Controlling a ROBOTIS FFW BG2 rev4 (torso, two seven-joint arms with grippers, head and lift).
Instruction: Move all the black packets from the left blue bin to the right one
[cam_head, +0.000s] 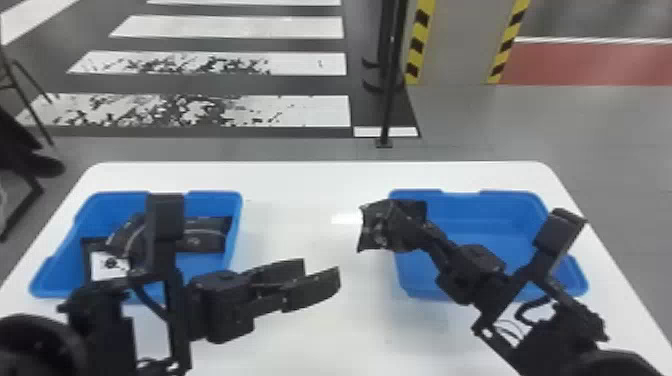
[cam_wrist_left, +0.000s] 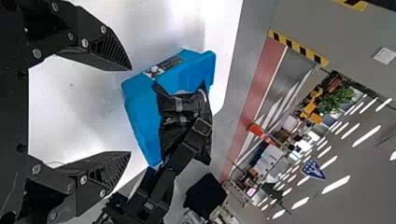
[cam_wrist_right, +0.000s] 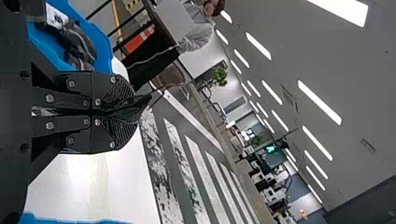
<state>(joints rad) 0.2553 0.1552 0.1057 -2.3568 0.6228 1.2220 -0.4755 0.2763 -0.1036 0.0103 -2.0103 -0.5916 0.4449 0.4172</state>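
Right gripper (cam_head: 421, 233) pinches a black packet (cam_head: 384, 227) by the ten o'clock corner of the right blue bin (cam_head: 492, 215). Left gripper (cam_head: 321, 274), fingers spread, hangs at three o'clock from the left blue bin (cam_head: 212, 201), which holds more black packets (cam_head: 205, 241).
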